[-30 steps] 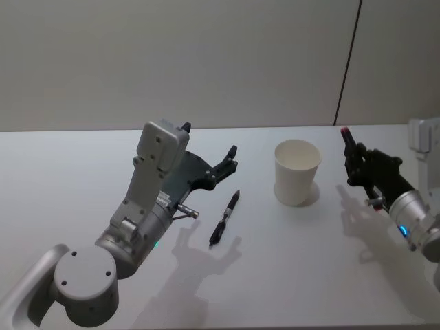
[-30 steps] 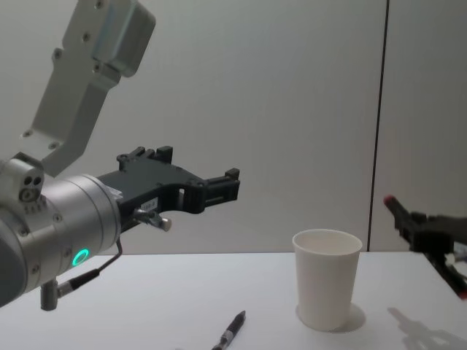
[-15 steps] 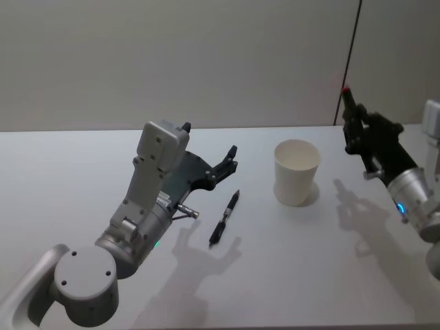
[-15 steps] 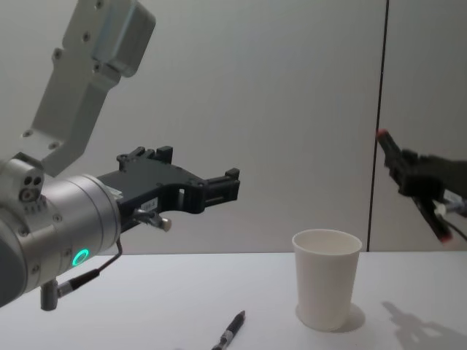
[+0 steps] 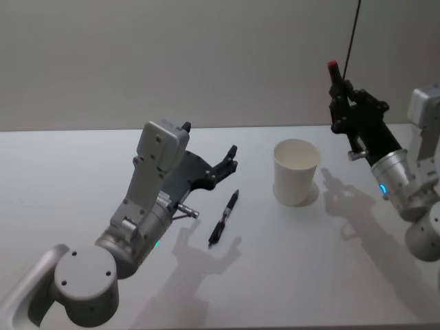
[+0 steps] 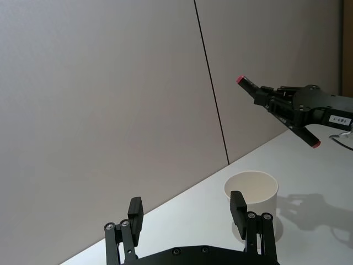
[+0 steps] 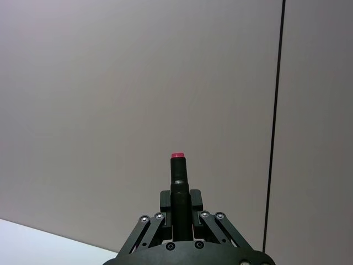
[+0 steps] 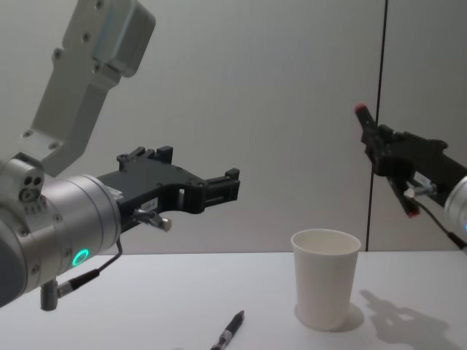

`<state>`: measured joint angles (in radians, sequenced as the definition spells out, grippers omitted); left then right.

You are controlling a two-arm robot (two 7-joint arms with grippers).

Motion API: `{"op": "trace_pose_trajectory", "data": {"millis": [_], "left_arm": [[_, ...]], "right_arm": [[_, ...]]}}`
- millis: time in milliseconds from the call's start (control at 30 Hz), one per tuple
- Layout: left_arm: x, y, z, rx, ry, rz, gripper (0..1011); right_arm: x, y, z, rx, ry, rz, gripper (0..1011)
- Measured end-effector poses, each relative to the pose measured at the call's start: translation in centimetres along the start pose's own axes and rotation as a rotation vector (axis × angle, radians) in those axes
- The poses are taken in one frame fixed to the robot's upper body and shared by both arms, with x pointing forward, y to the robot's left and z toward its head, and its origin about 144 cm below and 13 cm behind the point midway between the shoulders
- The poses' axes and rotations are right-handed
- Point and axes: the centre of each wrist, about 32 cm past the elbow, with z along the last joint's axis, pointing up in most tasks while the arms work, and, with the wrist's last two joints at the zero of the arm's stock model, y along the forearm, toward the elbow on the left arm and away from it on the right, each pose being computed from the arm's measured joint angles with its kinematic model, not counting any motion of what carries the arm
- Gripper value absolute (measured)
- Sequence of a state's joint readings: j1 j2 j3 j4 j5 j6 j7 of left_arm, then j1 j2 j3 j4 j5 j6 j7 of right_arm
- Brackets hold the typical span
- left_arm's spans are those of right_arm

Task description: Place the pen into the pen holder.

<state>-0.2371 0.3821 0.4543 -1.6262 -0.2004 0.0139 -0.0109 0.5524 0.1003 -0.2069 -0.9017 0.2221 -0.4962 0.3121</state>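
A white paper cup, the pen holder (image 5: pixel 296 172) (image 8: pixel 325 288) (image 6: pixel 251 190), stands upright on the table. Up in the air, above and to the right of the cup, my right gripper (image 5: pixel 346 103) (image 8: pixel 387 157) (image 7: pixel 177 201) is shut on a dark pen with red ends (image 5: pixel 335 75) (image 8: pixel 363 120) (image 7: pixel 177 174). A second, black pen (image 5: pixel 224 218) (image 8: pixel 229 332) lies flat on the table left of the cup. My left gripper (image 5: pixel 230 158) (image 8: pixel 230 186) (image 6: pixel 186 212) hovers open and empty just above and behind that lying pen.
The white table (image 5: pixel 69 172) stretches wide on both sides of the cup. A plain wall with a dark vertical seam (image 8: pixel 381 87) stands behind it. The left arm's big grey body (image 5: pixel 137 227) takes up the near left.
The right gripper has risen from table height and swung left toward the cup, carrying the red-tipped pen. The left arm, the cup and the lying pen have not moved.
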Motion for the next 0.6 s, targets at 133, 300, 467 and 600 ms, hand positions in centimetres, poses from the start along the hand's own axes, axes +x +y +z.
{"op": "trace_pose_trajectory", "data": {"millis": [133, 300, 467, 600], "left_arm": [[0.0, 0.0, 0.0, 0.000, 0.000, 0.000, 1004], [0.0, 0.0, 0.0, 0.000, 0.000, 0.000, 1004], [0.0, 0.0, 0.0, 0.000, 0.000, 0.000, 1004], [0.0, 0.0, 0.0, 0.000, 0.000, 0.000, 1004]], "right_arm": [[-0.1, 0.7, -0.6, 0.009, -0.001, 0.017, 185], [-0.3, 1.4, -1.3, 0.015, 0.006, 0.043, 185], [-0.8, 2.2, -2.2, 0.015, 0.017, 0.071, 185], [-1.1, 2.6, -2.8, 0.014, 0.023, 0.087, 185]]}}
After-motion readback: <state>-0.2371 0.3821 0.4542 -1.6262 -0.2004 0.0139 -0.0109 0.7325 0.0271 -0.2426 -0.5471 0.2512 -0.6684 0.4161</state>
